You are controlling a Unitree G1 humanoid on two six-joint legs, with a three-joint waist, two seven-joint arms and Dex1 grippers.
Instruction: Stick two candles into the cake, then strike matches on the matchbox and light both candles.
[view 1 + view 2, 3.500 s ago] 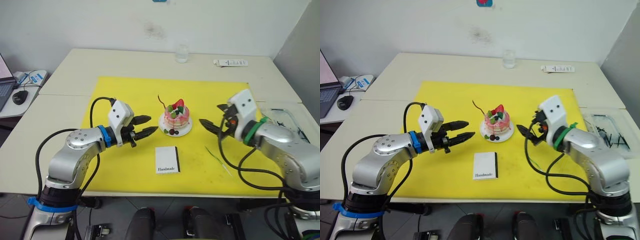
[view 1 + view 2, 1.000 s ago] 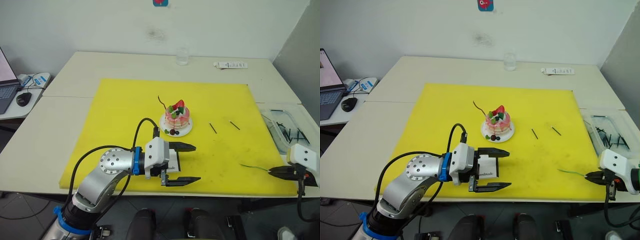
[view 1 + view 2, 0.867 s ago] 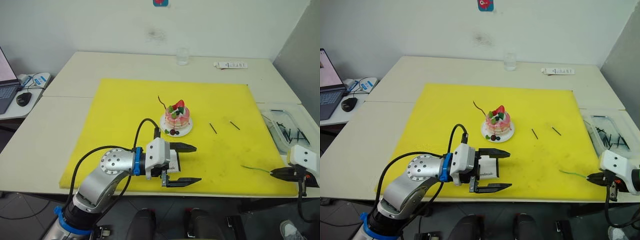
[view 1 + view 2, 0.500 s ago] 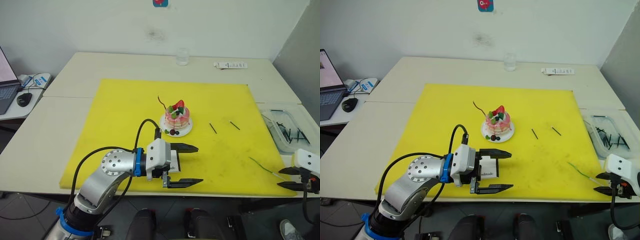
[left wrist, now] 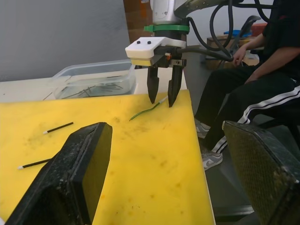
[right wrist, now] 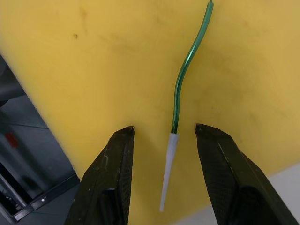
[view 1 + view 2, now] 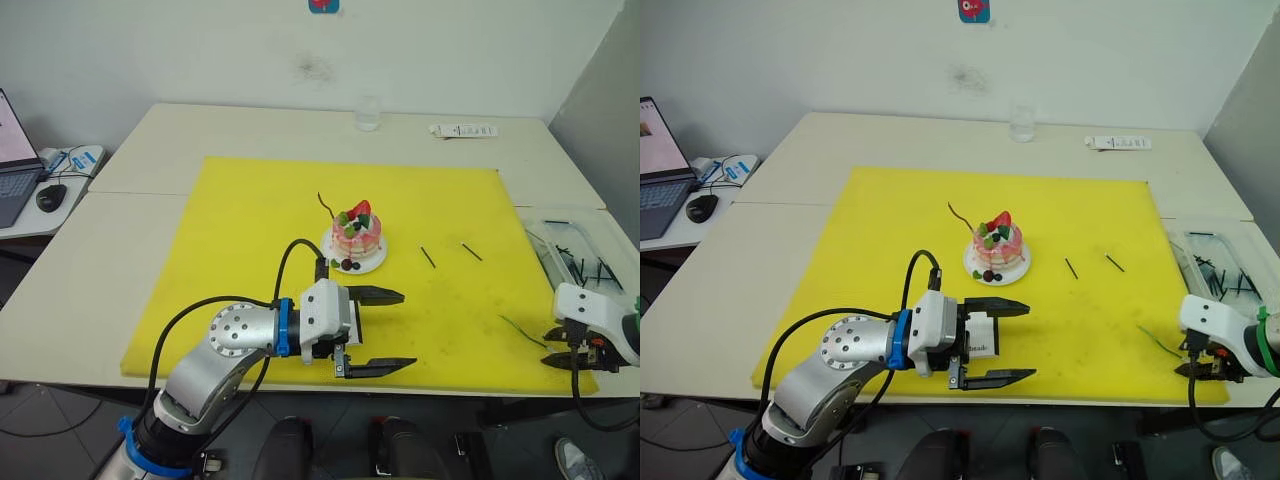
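The cake (image 7: 356,232) sits on its white plate mid-mat, and the thin dark red candle (image 7: 323,205) rises from its left side. Two matches (image 7: 427,257) (image 7: 470,251) lie to the right of it. The green candle (image 6: 185,70) lies flat near the mat's front right corner. My right gripper (image 7: 568,352) is open, its fingers on either side of that candle's pale end without touching it. Near the front edge my left gripper (image 7: 1030,340) is open wide on its side. The white matchbox (image 7: 980,335) shows between the roots of its fingers.
The yellow mat (image 7: 250,220) covers the table's middle. A glass (image 7: 367,113) and a white flat object (image 7: 463,130) stand at the back. A clear bin (image 7: 575,260) of dark sticks sits right. A mouse (image 7: 48,195) lies far left. A person (image 5: 262,61) sits beyond the mat's right edge.
My right gripper has moved down to the mat's front right corner and now straddles the green candle's pale end. The left gripper has crept slightly right, still open by the matchbox.
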